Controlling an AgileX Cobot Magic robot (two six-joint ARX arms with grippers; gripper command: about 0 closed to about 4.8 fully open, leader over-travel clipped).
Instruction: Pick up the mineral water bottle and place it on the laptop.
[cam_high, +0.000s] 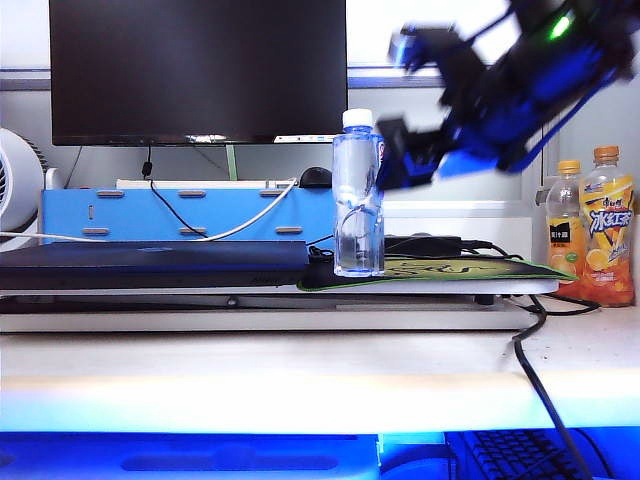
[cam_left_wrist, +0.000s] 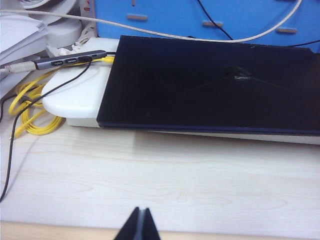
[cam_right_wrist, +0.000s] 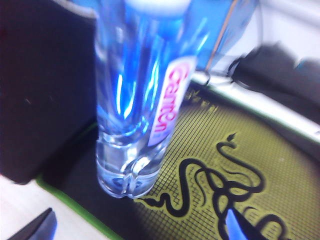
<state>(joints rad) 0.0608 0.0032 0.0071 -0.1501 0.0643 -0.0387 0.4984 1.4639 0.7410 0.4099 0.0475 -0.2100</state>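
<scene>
Clear bluish plastic catches the eye first: the mineral water bottle (cam_high: 358, 195) stands upright on the left end of the green-edged mouse mat (cam_high: 470, 271), white cap on top, just beside the right edge of the laptop (cam_high: 150, 262). The laptop lies shut and flat, a dark slab on a white stand (cam_high: 300, 288), left of the bottle.

Up at the right, the right gripper (cam_high: 400, 105) hangs in the air, blurred, just to the right of the bottle's upper half, its fingers spread wide apart and holding nothing. From the right wrist view the bottle (cam_right_wrist: 137, 95) fills the frame, pink lettering on its narrow label, its base planted on the mat (cam_right_wrist: 235, 165) with the black snake emblem; both finger tips (cam_right_wrist: 35, 227) peek in at the near edge, well apart, neither touching the bottle.

The left gripper (cam_left_wrist: 140, 226) sits low over the pale wooden tabletop (cam_left_wrist: 160, 175), near side of the laptop (cam_left_wrist: 210, 85), its fingers pressed together with nothing between them.

Behind it all, a large black monitor (cam_high: 197, 68) and a blue rack (cam_high: 190, 212); two orange drink bottles (cam_high: 592, 225) stand at the far right.
</scene>
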